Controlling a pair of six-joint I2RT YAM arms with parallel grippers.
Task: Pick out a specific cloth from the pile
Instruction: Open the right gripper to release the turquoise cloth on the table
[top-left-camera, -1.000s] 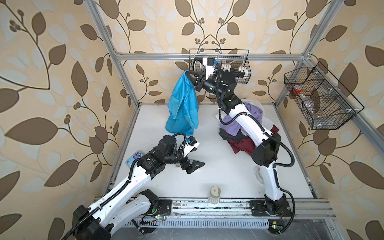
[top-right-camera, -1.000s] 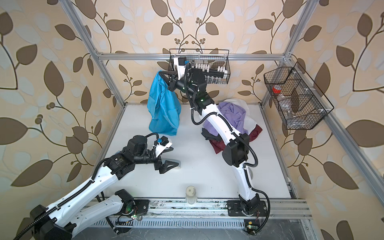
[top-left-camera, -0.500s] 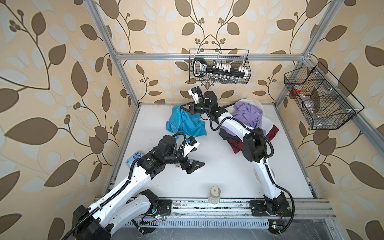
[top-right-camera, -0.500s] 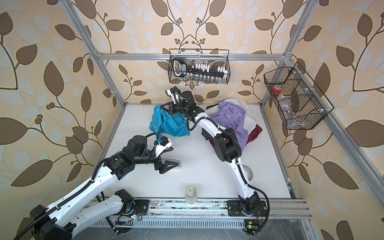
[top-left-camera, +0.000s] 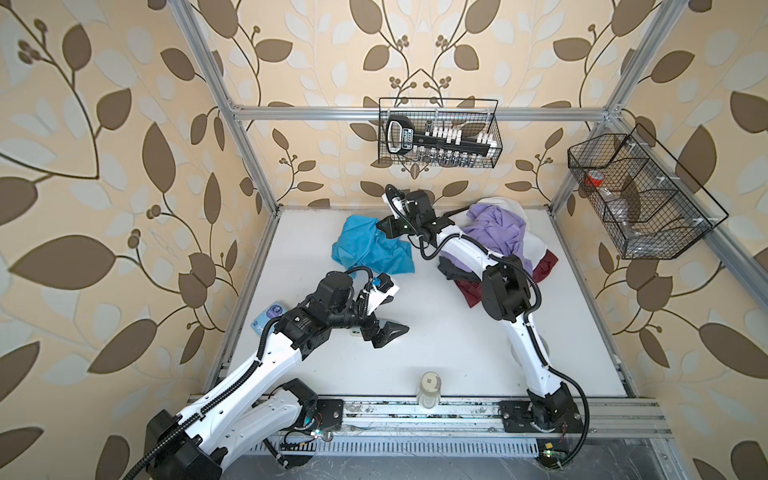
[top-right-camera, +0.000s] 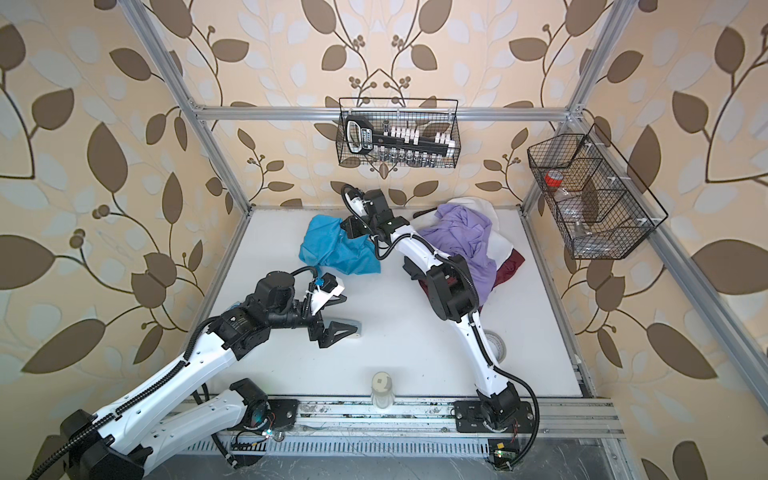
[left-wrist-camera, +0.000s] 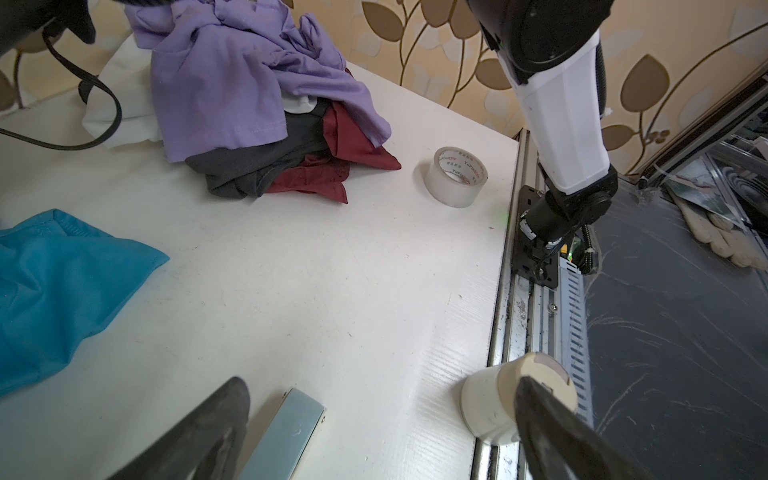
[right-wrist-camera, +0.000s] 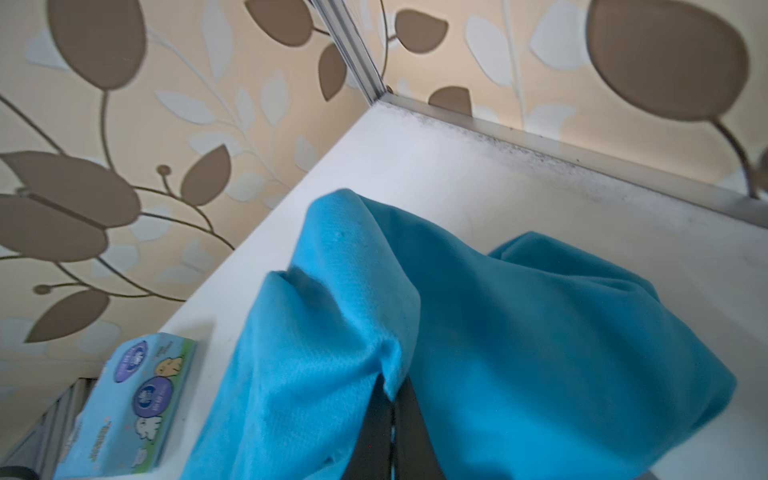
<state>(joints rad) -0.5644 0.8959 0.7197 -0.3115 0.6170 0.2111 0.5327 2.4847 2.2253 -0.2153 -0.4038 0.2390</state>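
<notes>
Now, right gripper (right-wrist-camera: 392, 419): jaws clamped on the cloth (right-wrist-camera: 519, 332)
left gripper (top-left-camera: 388, 332): jaws apart, empty
pile (top-left-camera: 498, 232): lies apart

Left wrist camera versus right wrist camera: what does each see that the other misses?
Only the left wrist view shows the heaped pile of lavender, white, grey and maroon garments, a clear tape roll and a pale blue oblong block. Only the right wrist view shows the right claw shut on the turquoise-blue fabric cloth, and a blue tissue pack. Both show that cloth and the white table.
</notes>
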